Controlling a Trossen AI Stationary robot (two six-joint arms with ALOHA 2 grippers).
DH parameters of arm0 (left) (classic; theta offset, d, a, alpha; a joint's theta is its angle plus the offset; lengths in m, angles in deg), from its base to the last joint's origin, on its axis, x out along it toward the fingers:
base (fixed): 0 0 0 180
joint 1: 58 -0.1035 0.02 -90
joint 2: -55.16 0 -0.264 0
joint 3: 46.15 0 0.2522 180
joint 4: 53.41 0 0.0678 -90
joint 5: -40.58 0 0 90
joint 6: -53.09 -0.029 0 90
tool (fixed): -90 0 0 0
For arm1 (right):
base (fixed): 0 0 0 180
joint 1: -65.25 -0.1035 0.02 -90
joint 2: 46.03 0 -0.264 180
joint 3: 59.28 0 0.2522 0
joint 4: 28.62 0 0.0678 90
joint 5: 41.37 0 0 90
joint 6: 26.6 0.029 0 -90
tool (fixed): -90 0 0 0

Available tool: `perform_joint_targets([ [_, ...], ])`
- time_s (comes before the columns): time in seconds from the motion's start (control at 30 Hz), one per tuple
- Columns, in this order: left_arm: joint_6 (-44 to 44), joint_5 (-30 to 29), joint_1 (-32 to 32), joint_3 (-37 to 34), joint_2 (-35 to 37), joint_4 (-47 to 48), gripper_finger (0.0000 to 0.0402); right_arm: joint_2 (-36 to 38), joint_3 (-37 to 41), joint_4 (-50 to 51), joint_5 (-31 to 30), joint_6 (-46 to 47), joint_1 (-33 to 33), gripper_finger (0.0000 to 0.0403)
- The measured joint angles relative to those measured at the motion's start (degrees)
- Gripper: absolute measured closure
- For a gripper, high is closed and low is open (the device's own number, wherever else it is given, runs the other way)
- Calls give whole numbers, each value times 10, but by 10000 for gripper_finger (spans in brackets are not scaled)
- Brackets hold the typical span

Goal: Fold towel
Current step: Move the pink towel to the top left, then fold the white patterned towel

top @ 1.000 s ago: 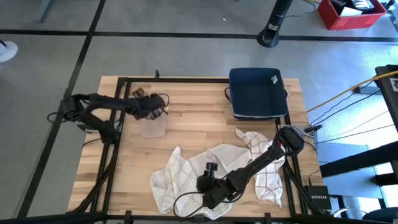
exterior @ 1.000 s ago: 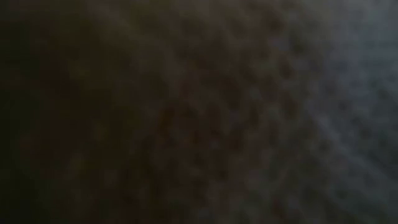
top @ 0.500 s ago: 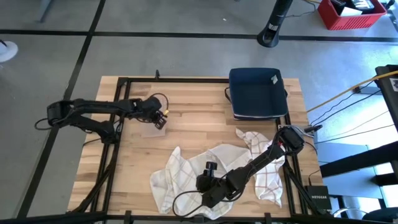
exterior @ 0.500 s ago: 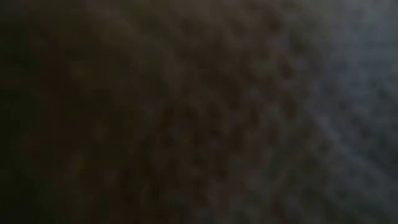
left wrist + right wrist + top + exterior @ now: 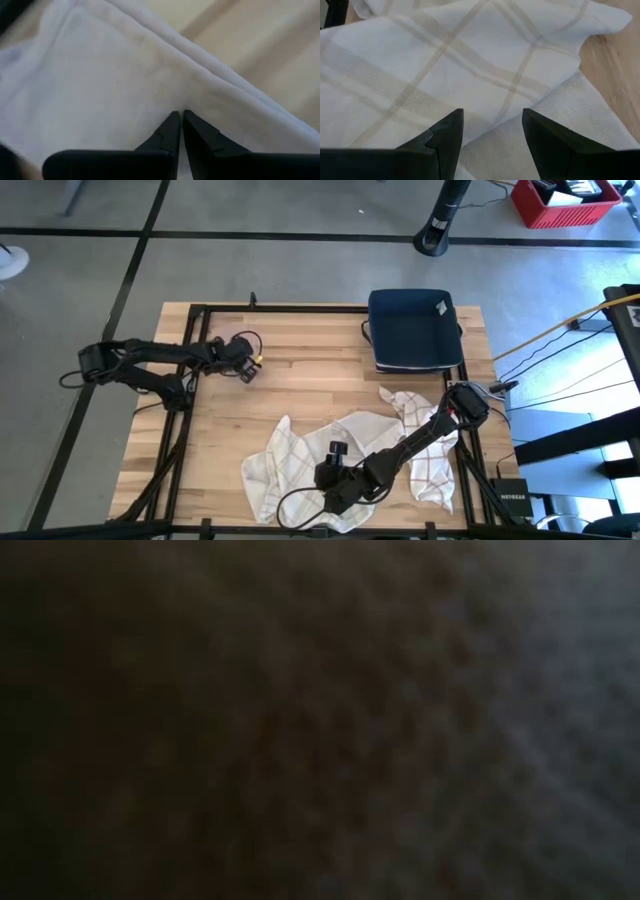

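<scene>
Over the rumpled towel (image 5: 300, 455) near the table's front edge, the right gripper (image 5: 492, 132) hovers half open, while the left gripper (image 5: 180, 131) is pinched closed.

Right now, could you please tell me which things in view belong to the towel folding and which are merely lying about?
For the job:
- checked towel, crumpled on the table
- right gripper, open over that towel
- left gripper, shut, tips at a pale cloth

Lying about:
- blue tray, on the table
- red crate, on the floor
</scene>
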Motion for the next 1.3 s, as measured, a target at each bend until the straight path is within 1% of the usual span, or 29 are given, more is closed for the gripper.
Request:
perform_joint_targets([
  [0.1,-38,-50,-19,-1,-1,7,384,0,0,0,0,0,0,196],
  [0.2,-48,-72,-43,-2,-1,4,384,0,0,0,0,1,0,196],
  [0.43,-41,-73,-101,-2,-1,-5,384,0,0,0,1,5,0,196],
  [0.5,-35,-68,-99,1,3,-1,384,0,0,0,1,5,0,196],
  [0.63,-17,-24,-64,19,36,4,384,0,0,0,1,4,0,196],
  [0.73,-8,-5,-20,42,78,27,384,0,0,0,-3,0,1,196],
  [0.83,5,15,44,67,131,41,384,0,0,0,-5,0,1,196],
  [0.93,16,61,128,84,181,33,384,0,0,0,-5,-2,1,196],
  [1.03,46,108,232,87,211,-17,384,0,0,0,-3,-5,4,196],
  [1.1,66,117,303,88,214,-41,384,0,0,-3,2,-6,6,196],
  [1.17,115,111,362,88,206,-45,384,0,0,-6,6,-7,7,196],
  [1.23,173,102,406,86,191,-44,384,0,0,-7,7,-7,8,196],
  [1.3,211,99,433,84,169,-41,384,0,0,-9,7,-7,8,196],
])
